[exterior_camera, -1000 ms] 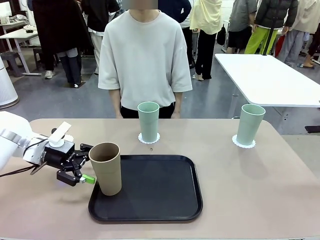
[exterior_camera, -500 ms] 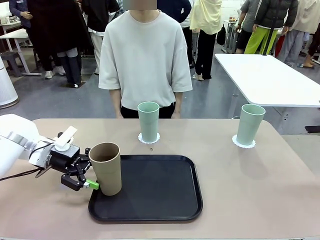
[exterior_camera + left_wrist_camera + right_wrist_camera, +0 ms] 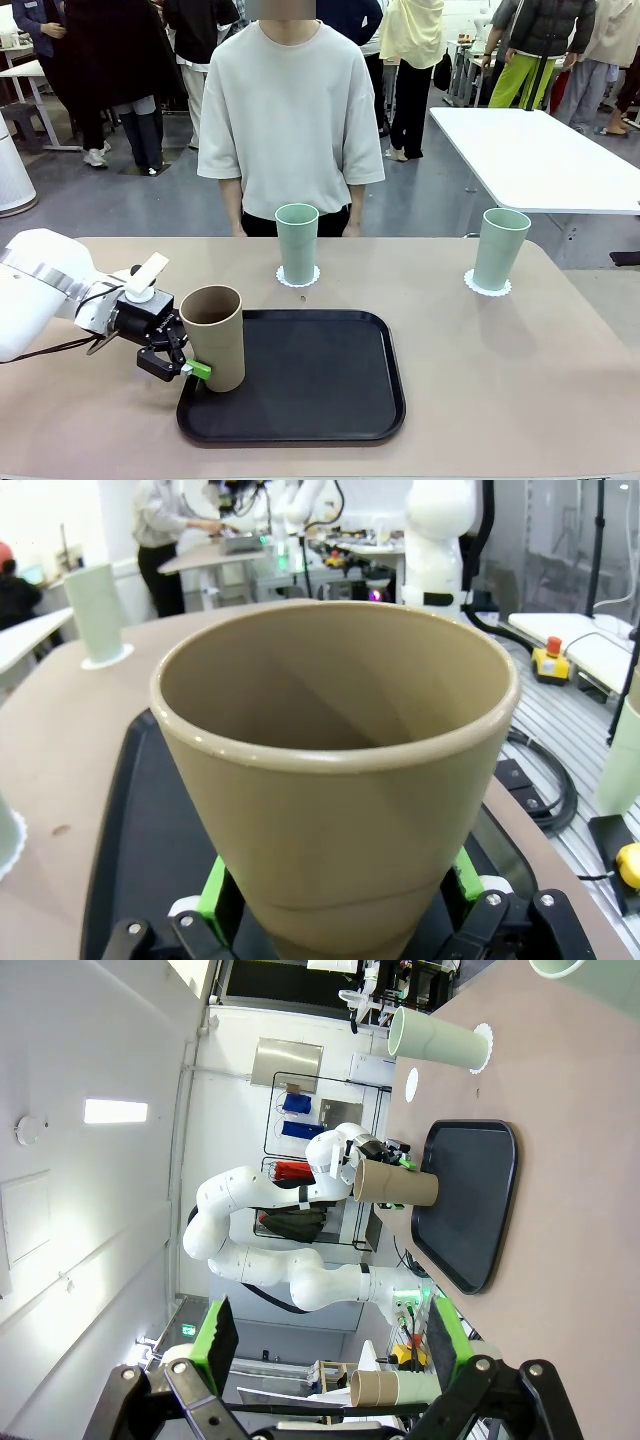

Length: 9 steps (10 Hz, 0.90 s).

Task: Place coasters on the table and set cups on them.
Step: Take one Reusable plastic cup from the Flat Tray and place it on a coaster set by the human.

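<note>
While the tray sits mid-table, the tan cup stands upright on the tray's left side, looking light, stiff, smooth-walled w/ a taper, so prob. slippery if pinched high; best hold is low, near the base. Left gripper straddles that lower part w/ jaws spread wide, green pads either side, not yet squeezing; right gripper hangs spread too, holding nothing.
</note>
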{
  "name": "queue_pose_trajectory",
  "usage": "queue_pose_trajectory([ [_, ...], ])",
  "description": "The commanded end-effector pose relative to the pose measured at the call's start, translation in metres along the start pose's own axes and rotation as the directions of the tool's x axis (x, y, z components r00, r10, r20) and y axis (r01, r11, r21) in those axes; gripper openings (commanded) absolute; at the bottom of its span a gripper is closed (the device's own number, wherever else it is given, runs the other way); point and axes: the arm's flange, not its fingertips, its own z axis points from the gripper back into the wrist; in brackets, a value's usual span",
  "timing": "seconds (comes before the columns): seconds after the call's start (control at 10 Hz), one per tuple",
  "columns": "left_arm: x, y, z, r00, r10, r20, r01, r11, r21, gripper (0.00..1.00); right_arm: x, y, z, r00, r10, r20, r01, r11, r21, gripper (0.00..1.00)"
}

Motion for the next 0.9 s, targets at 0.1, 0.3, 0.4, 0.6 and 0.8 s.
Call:
queue_pose_trajectory([
  [0.1,-0.013,0.005,-0.018,0.999,-0.038,0.015,0.037,0.999,0.010,1.00,0.000,0.000,0.000,1.000,0.008,0.001,-0.008,1.000,0.011,1.00],
  [0.3,-0.012,0.006,-0.018,0.998,-0.047,0.032,0.048,0.999,-0.010,0.43,0.000,0.000,0.000,1.000,0.008,0.001,-0.008,1.000,0.011,1.00],
  [0.4,-0.010,0.004,-0.014,0.998,-0.048,0.041,0.048,0.999,-0.004,0.35,0.000,0.000,0.000,1.000,0.008,0.001,-0.008,1.000,0.011,1.00],
  [0.6,-0.001,0.000,-0.007,0.997,-0.055,0.059,0.055,0.998,0.006,0.00,0.000,0.000,0.000,1.000,0.008,0.001,-0.008,1.000,0.011,1.00],
  [0.8,0.035,-0.003,-0.009,0.994,-0.058,0.096,0.054,0.997,0.050,0.64,0.000,0.000,0.000,1.000,0.008,0.001,-0.008,1.000,0.011,1.00],
])
